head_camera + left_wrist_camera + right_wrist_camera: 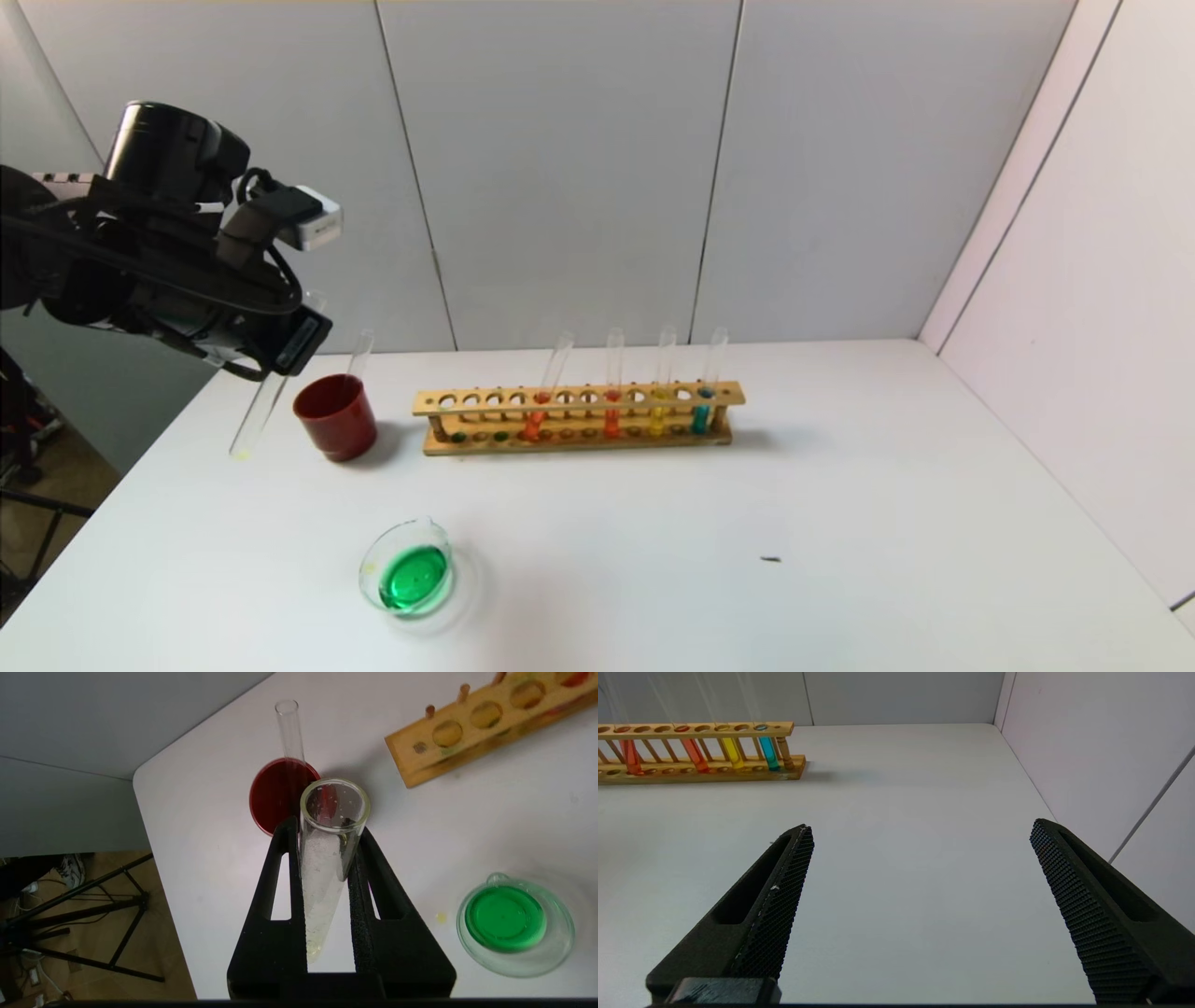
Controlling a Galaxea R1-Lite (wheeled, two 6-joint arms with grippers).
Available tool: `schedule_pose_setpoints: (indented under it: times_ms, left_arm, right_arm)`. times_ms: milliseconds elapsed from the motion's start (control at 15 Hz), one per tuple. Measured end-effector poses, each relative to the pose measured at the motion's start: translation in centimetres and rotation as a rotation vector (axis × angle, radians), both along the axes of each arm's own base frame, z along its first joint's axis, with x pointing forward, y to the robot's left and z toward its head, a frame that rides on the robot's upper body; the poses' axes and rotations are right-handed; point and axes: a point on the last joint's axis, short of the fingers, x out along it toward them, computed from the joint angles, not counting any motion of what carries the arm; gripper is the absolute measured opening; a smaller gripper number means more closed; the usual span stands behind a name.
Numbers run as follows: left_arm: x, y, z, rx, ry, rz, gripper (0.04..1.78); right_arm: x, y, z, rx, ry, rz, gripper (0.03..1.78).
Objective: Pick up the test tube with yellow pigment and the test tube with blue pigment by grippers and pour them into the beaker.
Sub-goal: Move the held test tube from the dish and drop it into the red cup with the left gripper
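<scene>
My left gripper (285,359) (327,828) is shut on a clear test tube (257,415) (322,891) with only a yellow trace at its round bottom. It holds the tube tilted above the table, left of the dark-red cup. The beaker (366,560) (563,933) sits near the front and holds green liquid. A test tube with yellow pigment (658,411) (732,752) and a test tube with blue pigment (702,411) (768,752) stand in the wooden rack (579,401). My right gripper (920,828) is open and empty, well above bare table, out of the head view.
The red cup (336,417) (275,793) holds one empty tube (358,355) (290,728). Two orange-red tubes stand in the rack. A yellow drop (440,916) lies beside the beaker. The table's left edge is close to my left gripper; walls stand behind and on the right.
</scene>
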Motion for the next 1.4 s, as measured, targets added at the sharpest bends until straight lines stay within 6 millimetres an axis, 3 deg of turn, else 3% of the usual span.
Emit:
schedule_pose_setpoints:
  times_ms: [600, 800, 1400]
  left_arm:
    - [6.8, -0.1, -1.0, -0.157, -0.174, 0.105, 0.31]
    - [8.4, 0.4, -2.3, -0.158, -0.154, 0.132, 0.31]
    - [10.5, 2.4, -5.6, -0.194, -0.140, 0.159, 0.31]
  right_arm:
    - [0.0, 0.0, 0.0, 0.000, 0.000, 0.000, 1.70]
    - [0.0, 0.0, 0.0, 0.000, 0.000, 0.000, 1.70]
    - [0.0, 0.0, 0.0, 0.000, 0.000, 0.000, 1.70]
